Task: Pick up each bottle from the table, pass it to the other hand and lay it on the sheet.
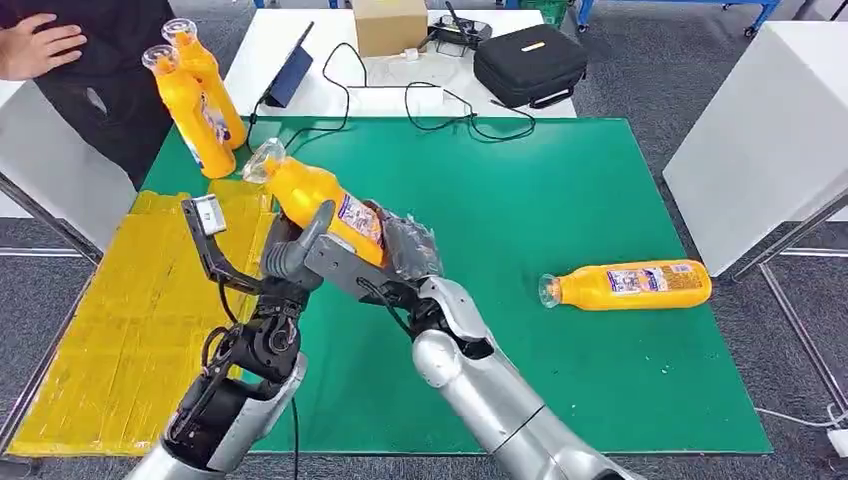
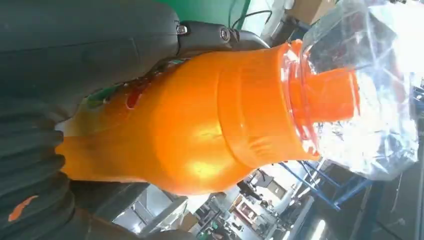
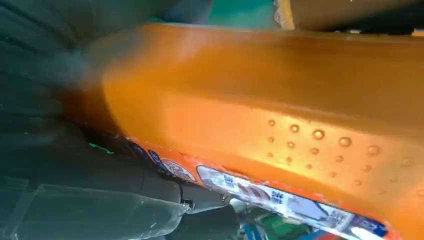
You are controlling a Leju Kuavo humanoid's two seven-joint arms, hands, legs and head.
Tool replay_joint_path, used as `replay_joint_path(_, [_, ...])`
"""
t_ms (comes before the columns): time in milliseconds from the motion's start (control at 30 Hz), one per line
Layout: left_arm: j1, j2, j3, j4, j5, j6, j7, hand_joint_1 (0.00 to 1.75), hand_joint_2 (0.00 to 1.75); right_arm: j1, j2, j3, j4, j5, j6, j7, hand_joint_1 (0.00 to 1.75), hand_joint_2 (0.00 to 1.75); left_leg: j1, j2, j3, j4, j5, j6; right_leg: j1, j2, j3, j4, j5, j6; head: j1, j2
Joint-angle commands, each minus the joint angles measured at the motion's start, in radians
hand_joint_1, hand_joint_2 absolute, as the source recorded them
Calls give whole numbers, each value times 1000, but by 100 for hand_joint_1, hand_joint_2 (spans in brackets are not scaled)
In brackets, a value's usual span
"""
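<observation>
I see the orange plastic bottle with a clear cap cover held in the air, tilted, cap end up and away from the robot, above the boundary between the yellow sheet and the green table mat. Both hands are at it: the left hand is open around its middle from the sheet side, and the right hand grips its base end. In the left wrist view the bottle's shoulder and capped neck stick out past the fingers.

A second orange bottle lies on its side on the mat, well apart on the robot's right. Two more orange bottles stand at the mat's far left corner, near a person's hand.
</observation>
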State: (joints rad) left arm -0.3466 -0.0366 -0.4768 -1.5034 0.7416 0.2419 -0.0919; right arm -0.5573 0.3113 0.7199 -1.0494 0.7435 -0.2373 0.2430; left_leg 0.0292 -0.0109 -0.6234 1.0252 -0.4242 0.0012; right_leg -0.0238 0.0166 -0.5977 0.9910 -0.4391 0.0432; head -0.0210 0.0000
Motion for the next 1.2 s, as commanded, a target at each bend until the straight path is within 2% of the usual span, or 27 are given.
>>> replay_joint_path(33, [-22,-12,-56,78,-12,3,8,0,175,-50,19,168,61,54,23,6,175,175,0,1,3,-1,-1,1,0,0,2,0,-1,-2,0,0])
replay_joint_path(100, [-4,-7,-63,69,-11,2,9,0,175,-47,11,181,42,56,27,4,175,175,-1,1,6,-2,-2,2,0,-2,6,-1,-2,-3,0,0])
replay_joint_path(267, [21,2,-79,53,-13,0,5,0,175,-36,-4,193,16,51,34,4,175,175,0,0,2,-1,0,1,1,-2,2,-1,-1,-2,-1,0])
replay_joint_path(333, [21,1,-79,53,-13,0,5,0,175,-34,-4,194,16,51,34,4,175,175,-1,-2,7,-2,-1,2,0,-5,7,-2,-3,-3,-1,0])
replay_joint_path(467, [19,1,-78,52,-13,0,5,0,175,-34,-3,195,16,51,34,4,175,175,0,0,2,-1,0,1,0,-1,2,-1,-1,-2,0,0])
replay_joint_path(500, [16,1,-80,54,-15,5,2,159,175,-36,-6,200,15,44,42,2,175,175,-1,0,7,-2,-2,3,1,-3,7,-2,-2,-4,0,0])
replay_joint_path(533, [16,1,-81,54,-15,6,1,175,175,-35,-5,201,17,41,45,2,175,175,-1,-1,4,-1,-1,2,0,-3,4,-1,-2,-3,0,0])
replay_joint_path(933, [11,-7,-60,55,-14,27,-23,175,175,-47,2,197,61,5,51,11,175,175,0,-1,4,-1,-1,2,1,-3,5,-1,-2,-3,0,0])
replay_joint_path(1200, [20,-6,-12,15,-16,36,-47,175,175,-43,-23,187,144,-6,-13,3,175,175,0,-1,3,-1,0,1,1,-3,3,-1,-1,-2,0,0])
